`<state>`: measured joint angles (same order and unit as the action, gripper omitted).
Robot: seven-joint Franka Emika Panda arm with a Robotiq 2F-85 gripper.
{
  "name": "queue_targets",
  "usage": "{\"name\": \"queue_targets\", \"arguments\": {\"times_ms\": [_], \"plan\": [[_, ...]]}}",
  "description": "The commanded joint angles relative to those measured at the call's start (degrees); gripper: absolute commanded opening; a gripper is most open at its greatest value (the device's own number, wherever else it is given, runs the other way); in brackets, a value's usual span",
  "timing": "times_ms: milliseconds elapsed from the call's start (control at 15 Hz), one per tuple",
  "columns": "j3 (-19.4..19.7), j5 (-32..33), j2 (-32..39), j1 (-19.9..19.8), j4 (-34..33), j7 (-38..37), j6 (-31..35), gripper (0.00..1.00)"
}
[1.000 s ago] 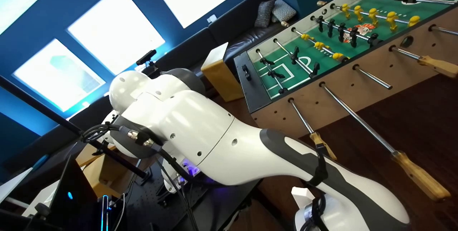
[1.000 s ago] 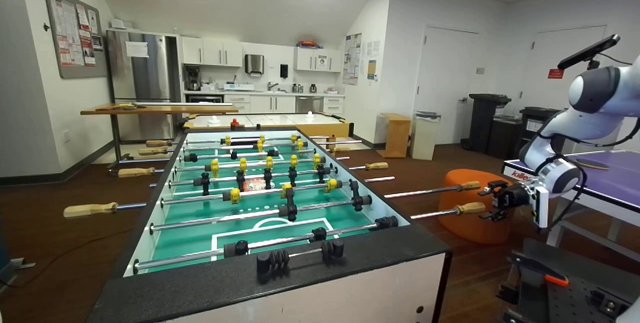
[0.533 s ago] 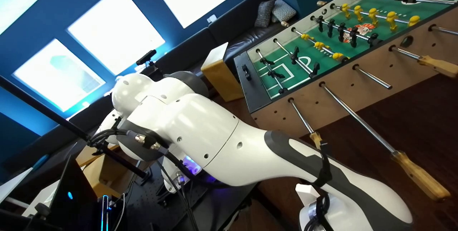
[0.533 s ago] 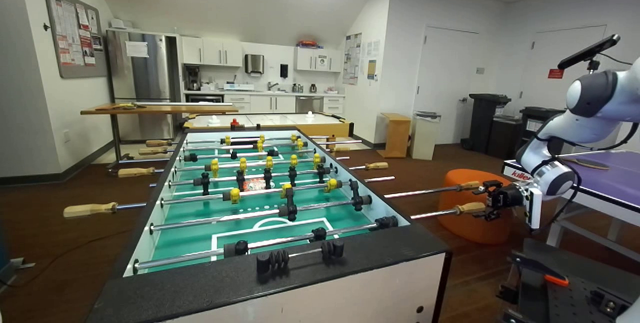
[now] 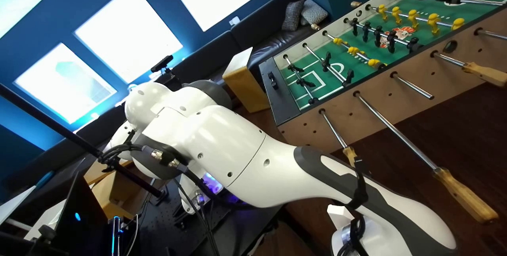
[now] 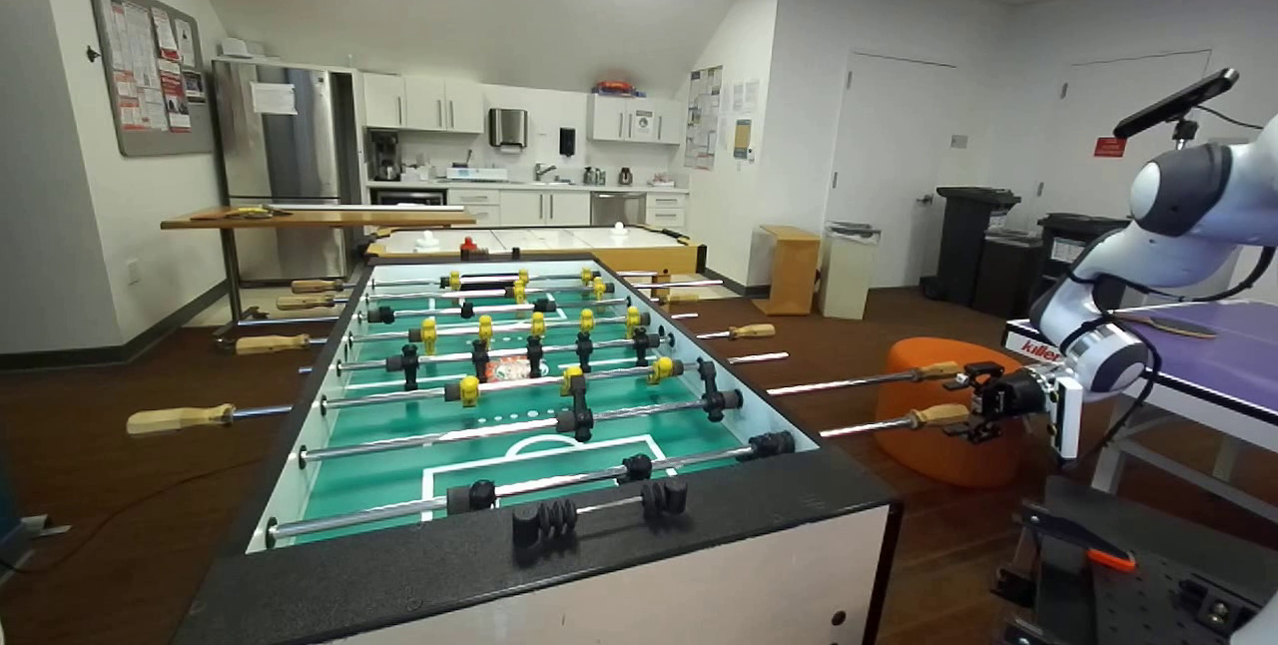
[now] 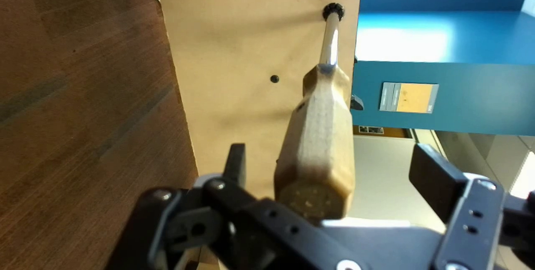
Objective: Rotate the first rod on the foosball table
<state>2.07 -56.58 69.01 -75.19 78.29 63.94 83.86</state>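
Where the first rod (image 6: 867, 427) leaves the brown side wall (image 5: 451, 79) of the foosball table (image 6: 789, 493), nearest the black-topped end, its long axis runs crosswise to the table and close to level. Its tan wooden handle (image 7: 315, 144) points outward, away from the table and straight at the gripper (image 7: 329, 159). In the wrist view the rod emerges from a black bushing (image 7: 333, 11) and slants down and slightly left, with the butt of the handle in the foreground.

The gripper stands wide apart and has hold of nothing; the end of the handle sits between its fingers (image 7: 434, 178), with a visible gap to each. In an exterior view the arm (image 5: 229, 145) covers the outer part of this handle, and the gripper cannot be seen there.

Just beside, a longer steel rod (image 5: 396, 133) lies roughly parallel, reaching farther out, and its own tan grip (image 5: 465, 195) points the same way as the first rod's.

The table is itself a shallow walled box: within it lie a green playfield (image 6: 379, 480), dark player figures (image 6: 636, 468) and yellow player figures (image 6: 469, 389), the figures mounted on rods that cross from wall to wall. The first rod carries dark ones. Farther back in an exterior view stand a pale bin (image 6: 847, 276) and a black bin (image 6: 963, 246); what either holds is hidden.
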Motion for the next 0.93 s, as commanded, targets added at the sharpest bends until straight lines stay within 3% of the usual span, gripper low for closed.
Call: {"name": "queue_targets", "arguments": {"times_ms": [0,867], "plan": [[0.0,-0.4,1.7,-0.1,-2.4,-1.2,-3.1,1.00],[0.4,1.1,4.3,1.0,-8.5,-4.0,-7.5,1.00]]}}
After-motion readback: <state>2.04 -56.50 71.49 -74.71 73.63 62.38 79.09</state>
